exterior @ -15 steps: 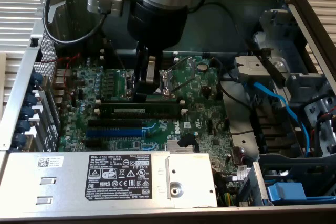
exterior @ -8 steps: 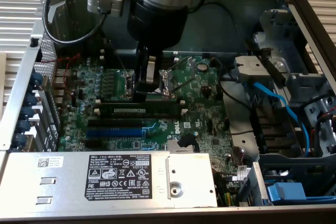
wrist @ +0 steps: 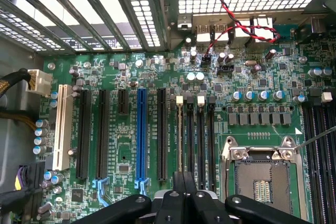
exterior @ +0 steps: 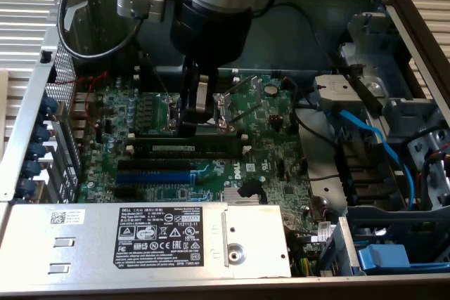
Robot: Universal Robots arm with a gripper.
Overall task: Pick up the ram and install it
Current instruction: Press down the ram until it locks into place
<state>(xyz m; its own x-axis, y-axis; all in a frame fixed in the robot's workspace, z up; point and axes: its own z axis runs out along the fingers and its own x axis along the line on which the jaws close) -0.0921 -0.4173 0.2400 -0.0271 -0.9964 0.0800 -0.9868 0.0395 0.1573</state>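
Observation:
The ram [exterior: 211, 147] is a long dark-green stick with a white label. It stands on edge along the black memory slots of the green motherboard [exterior: 271, 145], beside the CPU socket [exterior: 226, 107]. My gripper [exterior: 188, 131] comes straight down onto the middle of the ram, its dark fingers closed together on the top edge. In the wrist view the ram [wrist: 180, 135] is a thin pale line running out from beneath the shut fingers of the gripper [wrist: 184, 179]. Whether it is seated in a slot I cannot tell.
A blue slot [exterior: 155, 177] and black slots lie next to the ram. The silver power supply [exterior: 169, 240] fills the front of the case. Blue cables [exterior: 373, 138] and a drive cage are at the exterior view's right. Red-and-black wires [wrist: 231, 24] cross near the rear ports.

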